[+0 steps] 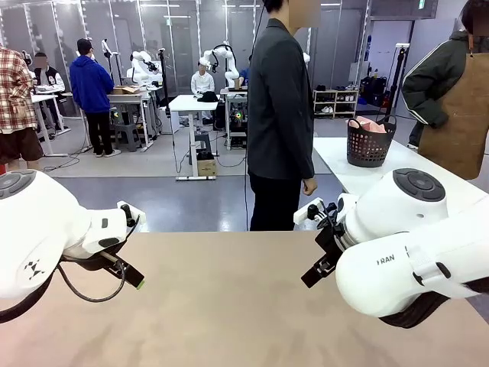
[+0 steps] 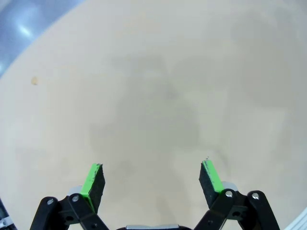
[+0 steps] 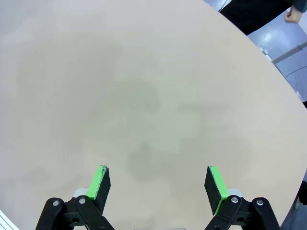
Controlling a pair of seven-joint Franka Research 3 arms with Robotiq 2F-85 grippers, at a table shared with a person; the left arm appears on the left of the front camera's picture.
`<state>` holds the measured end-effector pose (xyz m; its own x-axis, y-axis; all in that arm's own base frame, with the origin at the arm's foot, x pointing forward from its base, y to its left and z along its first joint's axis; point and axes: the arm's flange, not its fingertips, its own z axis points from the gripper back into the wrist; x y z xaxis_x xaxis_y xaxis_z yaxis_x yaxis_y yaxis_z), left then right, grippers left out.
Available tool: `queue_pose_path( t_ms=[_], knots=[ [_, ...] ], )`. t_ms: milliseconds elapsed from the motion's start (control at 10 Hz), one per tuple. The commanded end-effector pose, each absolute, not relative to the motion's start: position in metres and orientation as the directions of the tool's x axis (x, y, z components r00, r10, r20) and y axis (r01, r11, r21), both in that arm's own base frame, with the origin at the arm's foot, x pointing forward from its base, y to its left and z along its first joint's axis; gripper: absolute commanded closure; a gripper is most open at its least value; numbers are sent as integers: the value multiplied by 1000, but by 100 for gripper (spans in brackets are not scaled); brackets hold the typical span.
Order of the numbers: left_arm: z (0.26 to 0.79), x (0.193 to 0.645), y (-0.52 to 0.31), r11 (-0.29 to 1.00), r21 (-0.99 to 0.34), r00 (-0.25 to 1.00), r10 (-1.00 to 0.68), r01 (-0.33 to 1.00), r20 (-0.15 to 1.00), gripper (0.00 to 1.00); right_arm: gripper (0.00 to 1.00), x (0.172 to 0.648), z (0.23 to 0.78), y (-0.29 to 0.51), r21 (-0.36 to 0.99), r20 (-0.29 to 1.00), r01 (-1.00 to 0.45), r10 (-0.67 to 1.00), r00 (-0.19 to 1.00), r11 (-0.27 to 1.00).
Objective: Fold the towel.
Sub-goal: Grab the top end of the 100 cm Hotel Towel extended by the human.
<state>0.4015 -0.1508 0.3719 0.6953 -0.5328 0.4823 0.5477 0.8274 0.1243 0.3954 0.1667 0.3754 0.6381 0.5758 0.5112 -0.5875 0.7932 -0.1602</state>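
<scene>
Both arms poised over the tan table. The left gripper and the right gripper each hung above the tabletop, green-padded fingers spread wide with nothing between them. A pink cloth, apparently the towel, sat bunched in a dark basket on a separate table behind the person, well apart from both arms. Risks, as judged: the towel might be laid down crumpled or off-centre, leaving no clean corner to pinch; a finger descending on flat terry might scrape the tabletop or gather two layers; the person's hand might cross an arm's path during placement.
</scene>
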Motion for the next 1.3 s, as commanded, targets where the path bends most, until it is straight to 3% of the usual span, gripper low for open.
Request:
queue_pose_path(
  t_ms=[0, 300, 700, 900, 1200],
  knots=[
    [399, 407, -153, 827, 98, 723, -535, 553, 436, 0, 0, 409, 405, 162, -73, 532, -590, 531, 659, 804],
    [458, 411, -146, 811, -113, 759, -475, 574, 446, 0, 0, 414, 456, 153, -17, 517, -587, 510, 688, 809],
    [551, 396, -70, 670, -502, 808, -267, 547, 525, 0, 0, 392, 549, 69, 446, 553, -533, 248, 796, 719],
    [567, 387, 0, 618, -608, 829, -134, 499, 543, 0, 0, 371, 557, 4, 640, 528, -453, 73, 846, 621],
    [564, 367, 100, 485, -746, 814, 112, 456, 570, 0, 0, 331, 532, -87, 812, 429, -298, -166, 888, 502]
  ],
)
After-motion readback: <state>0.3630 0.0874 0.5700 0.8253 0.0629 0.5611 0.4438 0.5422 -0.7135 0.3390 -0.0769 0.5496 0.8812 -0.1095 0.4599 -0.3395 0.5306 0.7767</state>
